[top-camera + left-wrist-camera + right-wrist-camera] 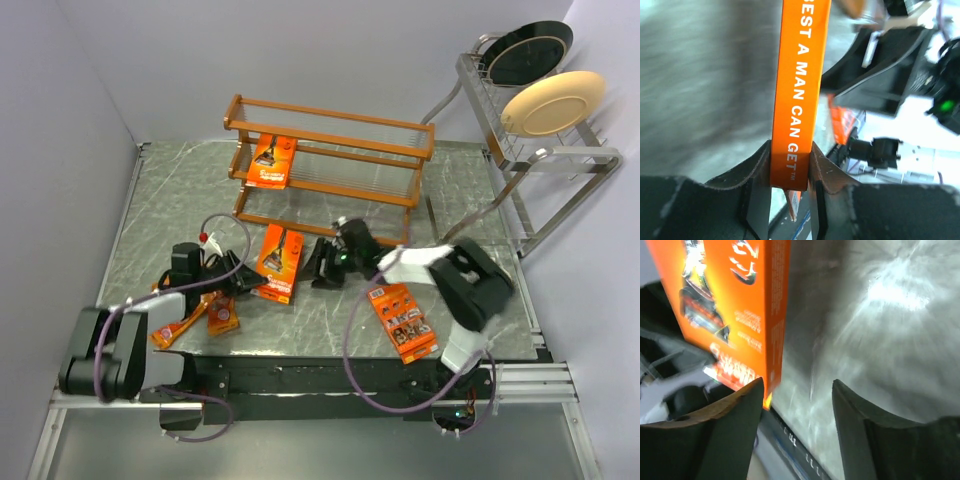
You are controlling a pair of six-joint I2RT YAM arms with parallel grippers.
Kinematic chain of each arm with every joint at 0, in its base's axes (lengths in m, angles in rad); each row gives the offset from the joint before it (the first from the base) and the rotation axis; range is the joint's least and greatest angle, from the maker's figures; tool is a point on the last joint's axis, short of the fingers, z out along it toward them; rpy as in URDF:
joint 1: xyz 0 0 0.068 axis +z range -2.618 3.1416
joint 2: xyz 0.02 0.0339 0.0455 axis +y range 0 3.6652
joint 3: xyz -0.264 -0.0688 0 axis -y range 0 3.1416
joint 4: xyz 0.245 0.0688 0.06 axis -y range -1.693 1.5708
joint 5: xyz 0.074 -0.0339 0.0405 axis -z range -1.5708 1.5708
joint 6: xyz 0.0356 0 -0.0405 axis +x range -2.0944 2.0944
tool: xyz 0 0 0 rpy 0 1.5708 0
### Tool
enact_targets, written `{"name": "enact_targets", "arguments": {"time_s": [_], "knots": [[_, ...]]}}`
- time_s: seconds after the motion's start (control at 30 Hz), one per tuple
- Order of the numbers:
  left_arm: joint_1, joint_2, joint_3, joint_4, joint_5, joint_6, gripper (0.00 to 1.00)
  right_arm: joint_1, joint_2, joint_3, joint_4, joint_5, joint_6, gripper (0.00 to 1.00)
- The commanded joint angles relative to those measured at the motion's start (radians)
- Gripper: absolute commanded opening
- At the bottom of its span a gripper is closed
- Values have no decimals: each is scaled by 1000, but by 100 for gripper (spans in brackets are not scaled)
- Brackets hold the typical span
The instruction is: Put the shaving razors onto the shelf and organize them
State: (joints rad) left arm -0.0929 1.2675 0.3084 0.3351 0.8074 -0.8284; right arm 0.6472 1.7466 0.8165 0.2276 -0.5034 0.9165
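Observation:
The orange-brown shelf [330,150] stands at the back of the table, with one large razor pack [270,160] on its left side. My left gripper [258,282] is shut on the edge of another large orange razor pack [279,262]; in the left wrist view the pack [799,90] stands edge-on between the gripper's [790,160] pads. My right gripper [322,262] is open just right of that pack. In the right wrist view the pack [725,305] sits by the left finger of the gripper [797,390], not gripped. Another large orange pack lies at the right [403,320], and smaller ones lie under the left arm.
A silver metal plate rack [520,150] holds a black plate [530,52] and a cream plate [553,102] at the back right. Grey walls close the table's left and back. Cables loop over the near edge.

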Motion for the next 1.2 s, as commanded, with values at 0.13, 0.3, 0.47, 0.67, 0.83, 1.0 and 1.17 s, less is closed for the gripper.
{"name": "enact_targets", "arguments": {"time_s": [0.13, 0.3, 0.47, 0.67, 0.83, 1.0, 1.17], "knots": [[-14, -142, 40, 172, 174, -57, 1, -224, -478, 95, -559, -99, -516, 67], [-14, 11, 138, 399, 239, -298, 1, -206, -549, 38, -396, -213, -426, 68], [-36, 131, 253, 551, 248, -521, 1, -179, -544, -26, -194, -210, -326, 69], [-90, 246, 406, 463, 165, -548, 1, -176, -500, -43, -12, -187, -185, 69], [-136, 332, 550, 274, 78, -522, 1, -176, -455, -54, 186, -118, -6, 70], [-171, 386, 639, 136, 41, -497, 1, -178, -438, -71, 240, -78, 100, 70], [-179, 417, 670, 93, 16, -509, 1, -181, -392, -51, 187, -20, 166, 70]]}}
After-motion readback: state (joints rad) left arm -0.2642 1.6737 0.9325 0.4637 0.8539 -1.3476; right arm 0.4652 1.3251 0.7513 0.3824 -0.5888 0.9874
